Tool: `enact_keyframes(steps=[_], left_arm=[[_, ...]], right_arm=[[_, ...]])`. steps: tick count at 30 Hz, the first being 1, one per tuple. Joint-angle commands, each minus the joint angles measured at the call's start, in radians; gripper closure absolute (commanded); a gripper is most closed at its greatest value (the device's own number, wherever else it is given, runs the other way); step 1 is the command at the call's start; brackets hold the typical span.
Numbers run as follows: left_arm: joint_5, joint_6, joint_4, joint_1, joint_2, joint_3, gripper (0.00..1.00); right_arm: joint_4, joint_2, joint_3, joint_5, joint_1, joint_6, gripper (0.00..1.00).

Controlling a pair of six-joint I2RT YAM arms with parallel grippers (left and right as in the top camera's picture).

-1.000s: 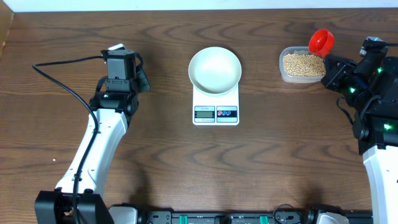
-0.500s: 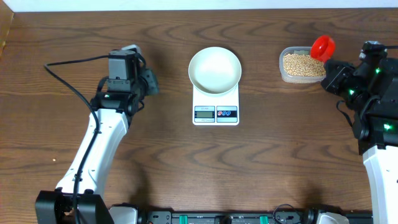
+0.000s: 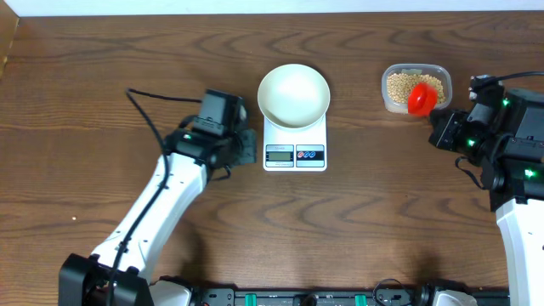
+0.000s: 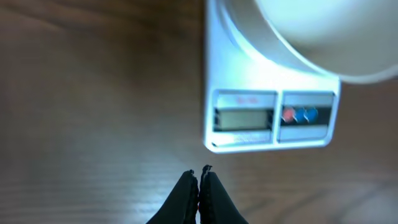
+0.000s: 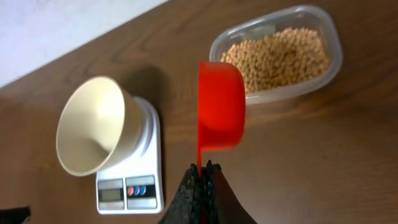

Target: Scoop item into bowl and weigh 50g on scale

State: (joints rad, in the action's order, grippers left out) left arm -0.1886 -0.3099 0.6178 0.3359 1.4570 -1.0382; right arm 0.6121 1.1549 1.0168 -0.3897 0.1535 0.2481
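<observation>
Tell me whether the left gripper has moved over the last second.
Yes. The left gripper has swung right and toward the table's front edge, ending close beside the left side of the scale.

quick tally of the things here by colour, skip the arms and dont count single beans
white: 2 (bowl, scale)
red: 1 (measuring scoop)
clear: 1 (tub holding the beans)
total: 4

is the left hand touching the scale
Apart. The left wrist view shows a strip of bare table between the left hand, shut and empty, and the near edge of the scale.
</observation>
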Motion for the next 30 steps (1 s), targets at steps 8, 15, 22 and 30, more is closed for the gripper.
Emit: enact_keyframes(steps=[8, 15, 22, 30], left_arm=[[0.137, -0.137, -0.123, 0.183, -0.002, 0.063, 0.93], [0.148, -0.141, -0.269, 0.198, 0.066, 0.101, 0.93], [0.145, -0.153, -0.348, 0.234, 0.182, 0.101, 0.92], [0.145, -0.144, -0.380, 0.286, 0.214, 0.101, 0.93]], right_arm=[[-0.018, -0.003, 0.017, -0.028, 0.006, -0.047, 0.99], [-0.018, -0.003, 0.017, -0.019, 0.006, -0.063, 0.99], [-0.018, -0.003, 0.017, -0.001, 0.006, -0.075, 0.99], [-0.008, -0.001, 0.017, 0.002, 0.005, -0.101, 0.99]])
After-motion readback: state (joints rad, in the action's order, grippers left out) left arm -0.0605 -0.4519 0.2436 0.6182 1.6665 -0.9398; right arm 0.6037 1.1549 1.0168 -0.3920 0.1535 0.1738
